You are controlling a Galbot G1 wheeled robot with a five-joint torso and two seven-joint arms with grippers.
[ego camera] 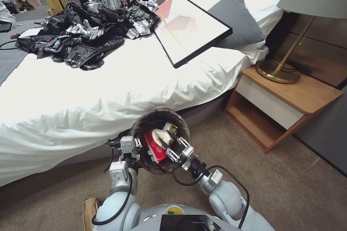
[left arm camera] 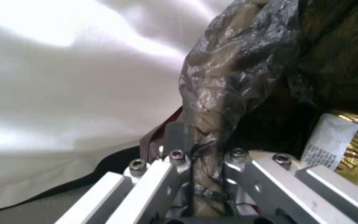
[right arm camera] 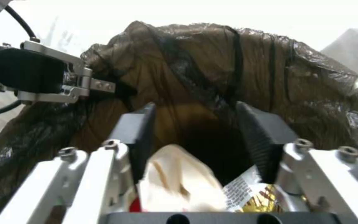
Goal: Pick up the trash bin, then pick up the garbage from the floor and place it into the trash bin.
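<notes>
The trash bin, lined with a dark brown bag, hangs above the carpet in front of the bed. My left gripper is shut on its near-left rim; the left wrist view shows the left gripper clamping the bag-covered rim. My right gripper stands open over the bin's mouth. In the right wrist view the right gripper holds nothing. Garbage lies inside: a red-white wrapper, a gold wrapper and a cream wrapper. A flat brown paper bag lies on the floor by my base.
The white bed runs along the far side, carrying a heap of black plastic bags, a framed picture and a grey pillow. A wooden nightstand with a brass lamp stands at the right. Carpet spreads to the right.
</notes>
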